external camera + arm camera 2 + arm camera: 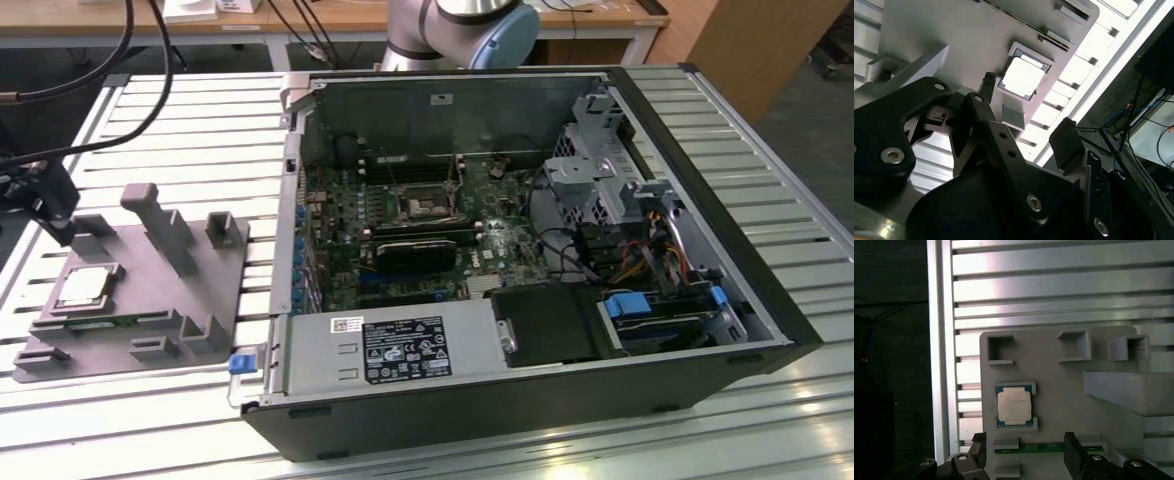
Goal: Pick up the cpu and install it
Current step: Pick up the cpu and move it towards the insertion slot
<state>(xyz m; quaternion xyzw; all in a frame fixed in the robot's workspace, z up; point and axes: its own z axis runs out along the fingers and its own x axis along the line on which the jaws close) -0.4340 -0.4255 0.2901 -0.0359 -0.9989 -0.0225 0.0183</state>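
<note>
The cpu [83, 287] is a small silver square chip lying flat in a recess of the grey plastic block [147, 300], at the exterior view's left. In both wrist views the cpu [1014, 405] [1023, 77] lies seated in its frame with nothing touching it. My black gripper [54, 225] hovers over the block's far left edge, just above and beside the chip. My gripper [1025, 452] [1026, 117] is open, its dark fingers [1074, 450] spread wide and holding nothing. The motherboard's dark square socket [430, 205] sits inside the open computer case [721, 200].
Upright grey posts [167, 235] rise from the block close to the chip. A thin green strip [1029, 447] lies in a slot of the block under the gripper. The slatted metal table [187, 130] ends in an edge near the block. Cables and a drive cage crowd the case's right side.
</note>
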